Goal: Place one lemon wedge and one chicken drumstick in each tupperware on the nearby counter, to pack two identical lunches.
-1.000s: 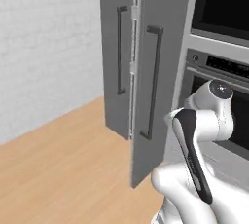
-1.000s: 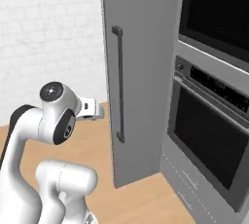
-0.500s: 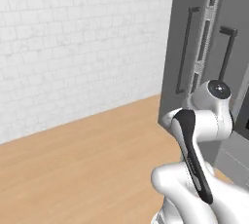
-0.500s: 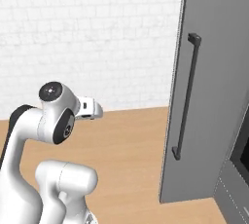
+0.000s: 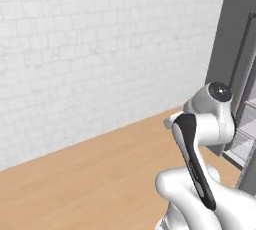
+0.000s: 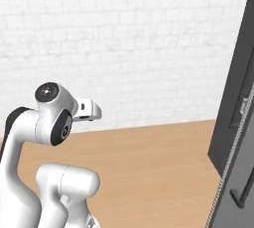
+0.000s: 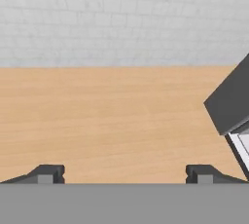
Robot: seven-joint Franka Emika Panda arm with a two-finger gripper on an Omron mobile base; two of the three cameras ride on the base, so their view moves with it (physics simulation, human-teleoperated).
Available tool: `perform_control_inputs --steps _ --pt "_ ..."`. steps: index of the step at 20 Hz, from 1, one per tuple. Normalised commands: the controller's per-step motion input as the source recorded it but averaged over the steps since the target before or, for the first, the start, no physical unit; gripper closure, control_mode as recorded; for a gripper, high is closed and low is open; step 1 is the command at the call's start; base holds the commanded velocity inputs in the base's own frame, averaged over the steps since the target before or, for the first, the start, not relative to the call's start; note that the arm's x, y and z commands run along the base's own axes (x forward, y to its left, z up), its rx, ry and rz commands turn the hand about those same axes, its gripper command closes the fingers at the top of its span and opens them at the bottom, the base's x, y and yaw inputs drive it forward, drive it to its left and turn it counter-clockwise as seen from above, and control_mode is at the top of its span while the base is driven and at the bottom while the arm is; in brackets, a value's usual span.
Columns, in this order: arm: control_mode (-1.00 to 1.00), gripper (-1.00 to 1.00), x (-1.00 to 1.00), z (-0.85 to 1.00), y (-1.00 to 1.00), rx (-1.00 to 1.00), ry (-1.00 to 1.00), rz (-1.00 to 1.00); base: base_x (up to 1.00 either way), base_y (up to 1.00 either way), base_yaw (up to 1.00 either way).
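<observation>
Left base view, left to right: one white brick wall (image 5: 100, 49) fills the upper left and centre, one wooden floor (image 5: 90, 184) runs across the lower half, one white arm (image 5: 200, 139) rises at lower right, one dark grey cabinet panel (image 5: 235, 39) stands at the right edge with one thin dark vertical handle (image 5: 242, 49) on it. Pale drawer fronts show just behind the arm at the right edge; count unclear.

Right base view, left to right: the arm sits at lower left, its wrist stub pointing right at mid-left; same brick wall across the top, same floor through the middle, two dark cabinet doors at the right edge with one handle on each.

Hand view: end effector (image 7: 125, 174) released, jaws spread wide, nothing between them. Two dark fingertips (image 7: 47, 173) at the bottom, one lower left, one lower right. Bare floor between and above them, brick wall along the top, one dark cabinet corner at middle right.

Task items: zero lemon wedges, zero drumsticks, zero tupperwares, no surface visible in these frames, so I can't tell where they are.
</observation>
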Motion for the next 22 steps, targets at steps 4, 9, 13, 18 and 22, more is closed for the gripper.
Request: perform_control_inputs --steps 4,9,13,18,22 --pt "1.0 -1.0 0.0 0.0 0.0 0.0 0.0 0.0 1.0 0.95 -0.35" --pt "1.0 -1.0 0.0 0.0 0.0 0.0 0.0 0.0 0.86 0.64 -0.78" --pt "1.0 -1.0 0.0 0.0 0.0 0.0 0.0 0.0 0.91 0.75 -0.81" --pt "1.0 -1.0 0.0 0.0 0.0 0.0 0.0 0.0 0.99 0.65 -0.71" --pt "1.0 -1.0 0.0 0.0 0.0 0.0 0.0 0.0 0.79 0.54 -0.82"
